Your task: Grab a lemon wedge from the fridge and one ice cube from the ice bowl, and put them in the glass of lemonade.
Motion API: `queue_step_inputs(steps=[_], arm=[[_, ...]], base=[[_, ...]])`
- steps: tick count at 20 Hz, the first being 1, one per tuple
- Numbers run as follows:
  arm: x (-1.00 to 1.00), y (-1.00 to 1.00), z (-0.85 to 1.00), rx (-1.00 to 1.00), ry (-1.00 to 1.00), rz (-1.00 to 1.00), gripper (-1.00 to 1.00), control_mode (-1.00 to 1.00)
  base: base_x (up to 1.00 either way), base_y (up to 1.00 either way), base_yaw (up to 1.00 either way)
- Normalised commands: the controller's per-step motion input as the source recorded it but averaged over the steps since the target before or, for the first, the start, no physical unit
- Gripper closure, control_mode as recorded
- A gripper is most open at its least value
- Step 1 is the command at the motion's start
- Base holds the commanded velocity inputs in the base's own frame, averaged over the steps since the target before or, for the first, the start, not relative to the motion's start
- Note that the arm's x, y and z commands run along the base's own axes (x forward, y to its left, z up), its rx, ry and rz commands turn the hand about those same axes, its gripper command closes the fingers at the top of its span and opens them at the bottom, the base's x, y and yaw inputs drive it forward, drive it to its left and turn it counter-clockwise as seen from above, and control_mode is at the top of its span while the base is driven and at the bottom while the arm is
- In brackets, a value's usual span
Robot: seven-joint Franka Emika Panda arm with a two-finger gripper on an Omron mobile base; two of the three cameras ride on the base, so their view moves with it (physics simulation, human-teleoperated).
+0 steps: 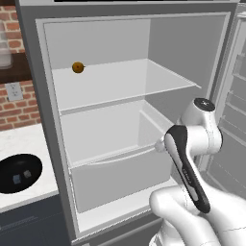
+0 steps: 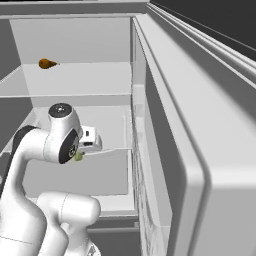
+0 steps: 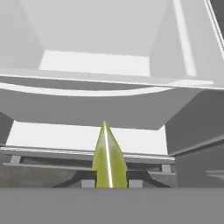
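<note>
Roughly 1 of 4 steps done: lemon wedge point(image 3: 108, 157) clamped in the gripper point(image 3: 109, 183) just outside the open fridge point(image 1: 139, 125) by its lower drawer point(image 1: 120, 178), ice bowl point(image 1: 19, 173) untouched on the counter point(image 1: 24, 139) to the left, no readable writing anywhere.
</note>
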Motion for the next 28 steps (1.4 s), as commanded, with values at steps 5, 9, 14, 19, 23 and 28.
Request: queue_step_inputs(steps=[5, 9, 14, 19, 23, 28], arm=[[-0.62, -0.12, 0.84, 0.00, -0.01, -0.13, 1.00, -1.00], [-0.40, 0.01, 1.00, 0.00, -0.08, -0.10, 1.00, -1.00], [-0.26, 0.14, 0.79, 0.01, -0.03, -0.14, 1.00, -1.00], [-0.53, 0.02, 0.38, 0.10, -0.11, -0.05, 1.00, -1.00], [-0.60, -0.26, 0.02, 0.13, -0.06, 0.00, 1.00, -1.00], [-0.15, 0.00, 0.00, 0.00, 0.00, 0.00, 1.00, -1.00]], base=[[0.00, 0.00, 0.00], [0.00, 0.00, 0.00], [0.00, 0.00, 0.00], [0.00, 0.00, 0.00], [0.00, 0.00, 0.00], [0.00, 0.00, 0.00]])
